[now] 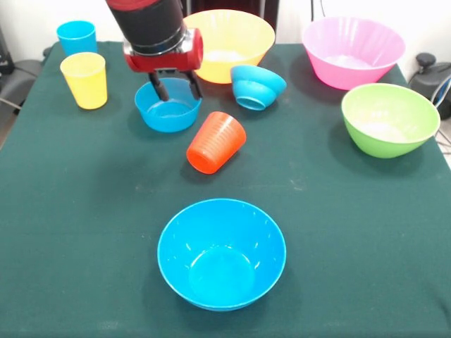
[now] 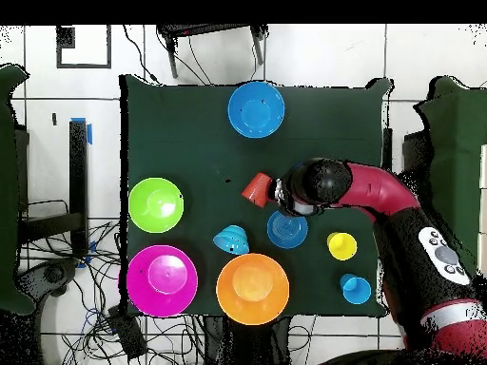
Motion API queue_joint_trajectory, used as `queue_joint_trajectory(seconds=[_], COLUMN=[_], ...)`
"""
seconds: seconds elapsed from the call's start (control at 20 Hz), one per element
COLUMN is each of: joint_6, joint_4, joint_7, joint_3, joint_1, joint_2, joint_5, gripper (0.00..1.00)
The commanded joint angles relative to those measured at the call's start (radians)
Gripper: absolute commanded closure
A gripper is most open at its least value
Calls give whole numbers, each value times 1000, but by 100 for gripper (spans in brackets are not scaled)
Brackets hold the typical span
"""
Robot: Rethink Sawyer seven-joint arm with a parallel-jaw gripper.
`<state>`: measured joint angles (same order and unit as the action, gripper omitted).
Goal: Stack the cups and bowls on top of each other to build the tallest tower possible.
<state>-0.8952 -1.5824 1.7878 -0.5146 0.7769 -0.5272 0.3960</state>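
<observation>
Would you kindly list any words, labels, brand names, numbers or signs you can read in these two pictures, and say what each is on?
There is no readable text in either view.
The cups and bowls are plain, with no print visible.
The green tablecloth carries no markings.
The arm shows small round grey buttons near its base, but any marks on them are too small to read.

Glossy smooth plastic bowls (image 1: pixel 221 253), ribbed orange-red cup (image 1: pixel 215 143), on matt, seemingly cloth-covered table (image 1: pixel 84 211)

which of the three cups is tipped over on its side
The orange-red ribbed cup lies on its side mid-table; the yellow cup and sky blue cup stand upright.
</observation>
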Motion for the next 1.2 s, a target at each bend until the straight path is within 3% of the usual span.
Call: queue_joint_trajectory(seconds=[0.05, 0.6, 1.2], joint_6=[8, 22, 94], joint_4=[83, 95, 34], joint_7=[-89, -62, -24], joint_3=[-26, 6, 20], joint_1=[-37, -72, -83], joint_2=[75, 61, 36], joint_5=[25, 68, 79], gripper=[0, 0, 0])
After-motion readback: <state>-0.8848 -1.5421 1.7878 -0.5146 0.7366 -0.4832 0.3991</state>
